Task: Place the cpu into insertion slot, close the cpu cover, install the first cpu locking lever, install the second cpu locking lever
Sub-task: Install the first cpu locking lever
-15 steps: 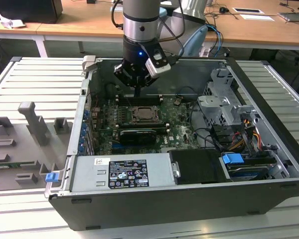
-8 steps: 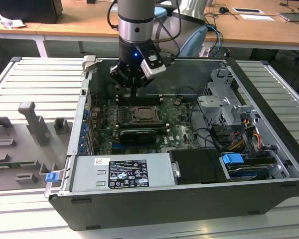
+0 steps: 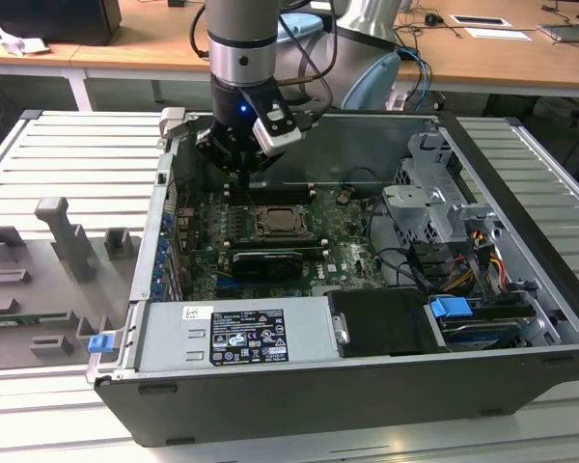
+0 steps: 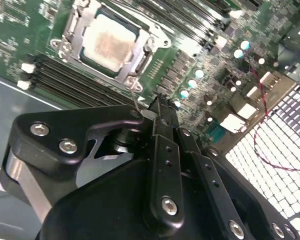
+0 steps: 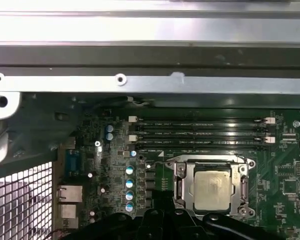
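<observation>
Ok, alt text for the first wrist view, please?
The cpu sits in the insertion slot on the green board, the silver cpu cover framing it. The dark pincer hovers beside it; long memory slots lie beyond.

Light wooden desks (image 3: 521, 63) carrying papers (image 3: 497, 32) stand behind a ribbed grey metal surface (image 3: 68, 145), evenly lit.
</observation>
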You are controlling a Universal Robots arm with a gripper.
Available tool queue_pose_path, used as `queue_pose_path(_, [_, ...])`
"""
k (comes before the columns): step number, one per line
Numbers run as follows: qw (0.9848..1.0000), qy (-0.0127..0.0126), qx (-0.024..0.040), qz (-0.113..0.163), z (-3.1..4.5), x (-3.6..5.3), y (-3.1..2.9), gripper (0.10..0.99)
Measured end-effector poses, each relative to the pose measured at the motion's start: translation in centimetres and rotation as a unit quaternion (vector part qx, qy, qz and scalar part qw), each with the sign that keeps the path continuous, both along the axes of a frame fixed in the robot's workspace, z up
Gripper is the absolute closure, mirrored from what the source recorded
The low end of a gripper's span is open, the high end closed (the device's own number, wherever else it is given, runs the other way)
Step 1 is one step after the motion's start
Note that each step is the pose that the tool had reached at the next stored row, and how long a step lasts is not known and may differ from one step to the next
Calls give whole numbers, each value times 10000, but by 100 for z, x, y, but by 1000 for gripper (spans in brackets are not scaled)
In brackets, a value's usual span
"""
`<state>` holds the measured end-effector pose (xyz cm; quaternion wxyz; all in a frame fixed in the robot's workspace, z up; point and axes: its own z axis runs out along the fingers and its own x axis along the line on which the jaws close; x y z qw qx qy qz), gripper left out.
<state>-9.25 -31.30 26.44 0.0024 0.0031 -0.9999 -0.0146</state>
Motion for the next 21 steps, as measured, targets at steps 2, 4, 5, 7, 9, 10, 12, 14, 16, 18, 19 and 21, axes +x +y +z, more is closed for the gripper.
queue_pose_path(2, [10000,-3,4,0,-7,-41,-1,980])
queue_pose_path(4, [10000,-13,6,1,-10,-62,-1,980])
queue_pose_path(5, [10000,-15,5,1,-10,-75,0,980])
queue_pose_path(7, [10000,-16,5,1,-12,-86,0,980])
queue_pose_path(9, [10000,-15,5,0,-15,-95,1,980])
queue_pose_path(10, [10000,-15,5,1,-18,-97,8,980])
queue_pose_path(12, [10000,-16,5,1,-27,-104,24,980])
queue_pose_path(14, [10000,-15,5,2,-32,-109,39,980])
queue_pose_path(16, [10000,-16,5,4,-47,-138,48,980])
queue_pose_path(18, [10000,-15,5,6,-53,-154,55,980])
queue_pose_path(19, [10000,-16,5,6,-56,-162,62,980])
queue_pose_path(21, [10000,-16,5,8,-60,-176,80,980])
